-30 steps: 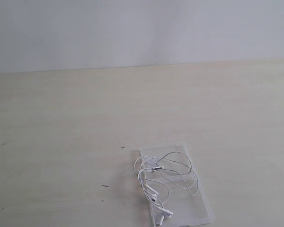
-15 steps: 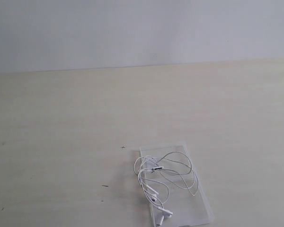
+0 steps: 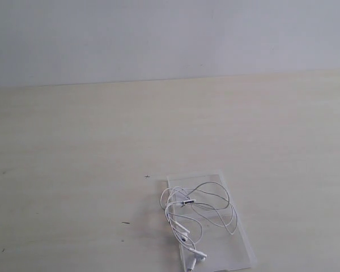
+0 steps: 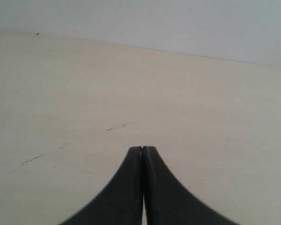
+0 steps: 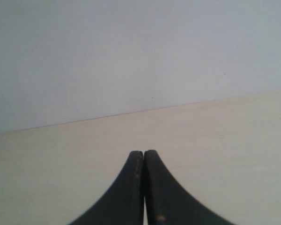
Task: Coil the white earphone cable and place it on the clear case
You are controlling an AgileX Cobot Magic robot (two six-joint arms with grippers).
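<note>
The white earphone cable (image 3: 199, 208) lies in loose loops on the clear case (image 3: 238, 249), near the table's front edge in the exterior view. Its two earbuds (image 3: 191, 245) rest toward the case's near left side, and one small loop hangs over the case's left edge. Neither arm shows in the exterior view. My left gripper (image 4: 143, 148) is shut with nothing between its dark fingers, over bare table. My right gripper (image 5: 144, 152) is also shut and empty, facing the table and the wall. Cable and case are absent from both wrist views.
The pale wooden table (image 3: 73, 170) carries a few small dark marks (image 3: 126, 222) left of the case. A plain grey wall (image 3: 170, 34) stands behind the table's far edge.
</note>
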